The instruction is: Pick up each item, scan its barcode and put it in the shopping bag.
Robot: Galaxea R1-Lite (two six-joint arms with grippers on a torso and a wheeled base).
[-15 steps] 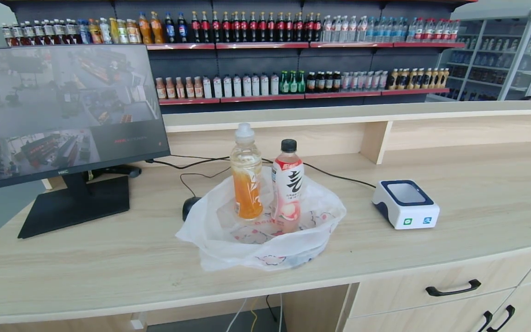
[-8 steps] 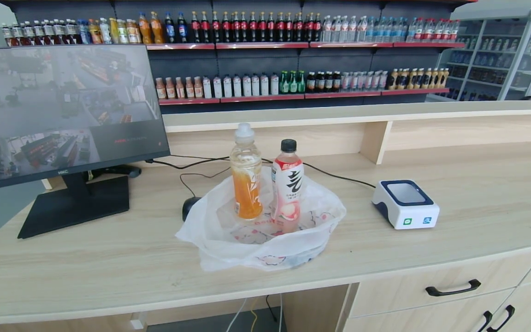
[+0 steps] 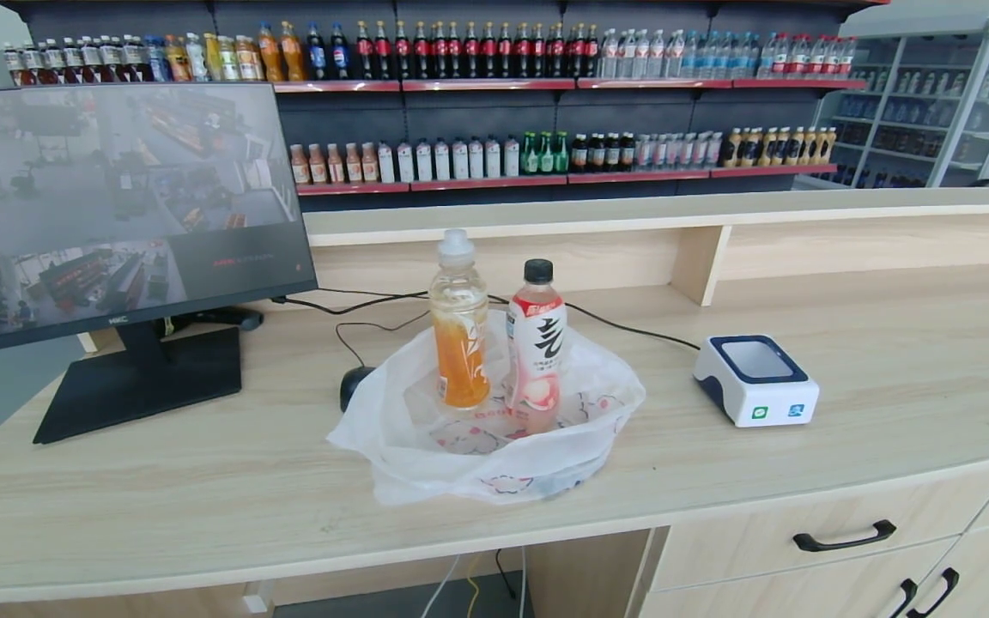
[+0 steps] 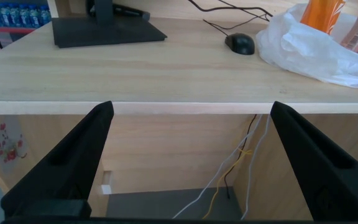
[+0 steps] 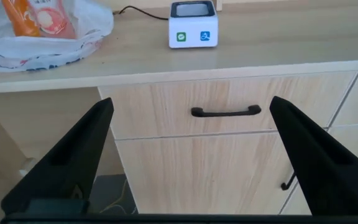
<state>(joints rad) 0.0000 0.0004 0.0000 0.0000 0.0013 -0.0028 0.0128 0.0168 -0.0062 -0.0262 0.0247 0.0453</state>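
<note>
An orange-drink bottle (image 3: pixel 458 330) and a pink-labelled bottle with a black cap (image 3: pixel 536 343) stand upright inside the white shopping bag (image 3: pixel 426 455) at the counter's middle. The bag (image 4: pixel 303 46) and both bottles also appear in the wrist views, the pink one (image 5: pixel 48 18) beside the orange one (image 5: pixel 17 15). A white barcode scanner (image 3: pixel 755 379) sits to the right of the bag (image 5: pixel 48 50), seen closer as the scanner (image 5: pixel 193 31). My left gripper (image 4: pixel 191 165) hangs open below the counter's front edge, empty. My right gripper (image 5: pixel 191 165) is open in front of the drawers, empty.
A monitor (image 3: pixel 108 206) on a black stand occupies the counter's left. A black mouse (image 3: pixel 354 384) with its cable lies just left of the bag. Drawers with black handles (image 5: pixel 225 112) sit under the right side. Cables (image 4: pixel 241 162) hang beneath the counter. Drink shelves line the back wall.
</note>
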